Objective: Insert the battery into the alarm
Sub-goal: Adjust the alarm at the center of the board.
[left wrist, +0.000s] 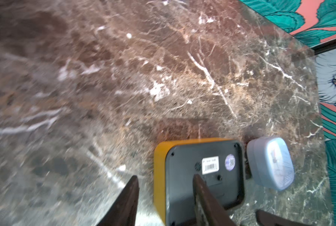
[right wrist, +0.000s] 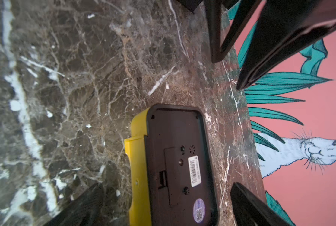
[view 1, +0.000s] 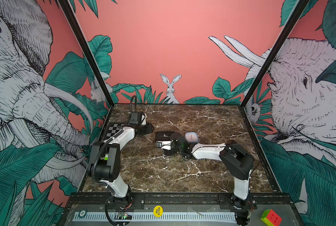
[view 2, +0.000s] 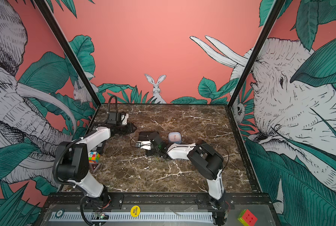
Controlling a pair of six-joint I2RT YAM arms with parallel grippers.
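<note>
The alarm (right wrist: 175,156) is yellow with a dark back. It lies face down mid-table, and its back cover panel is shut; it also shows as the alarm (left wrist: 202,176) and in both top views (view 1: 163,135) (view 2: 146,135). No battery shows in any view. My right gripper (right wrist: 165,185) is open wide, with a finger on either side of the alarm and neither touching it; a top view shows it (view 1: 163,144) low over the alarm. My left gripper (left wrist: 165,176) is open and holds nothing. It hovers just left of the alarm (view 1: 148,128), apart from it.
A pale blue box (view 1: 191,137) (left wrist: 270,162) stands just right of the alarm, close to my right wrist. A checkerboard (view 1: 114,129) lies at the table's left edge. By it are a colour cube (view 2: 94,156) and a triangular piece (view 2: 94,166). The back wall edge (right wrist: 239,109) is near.
</note>
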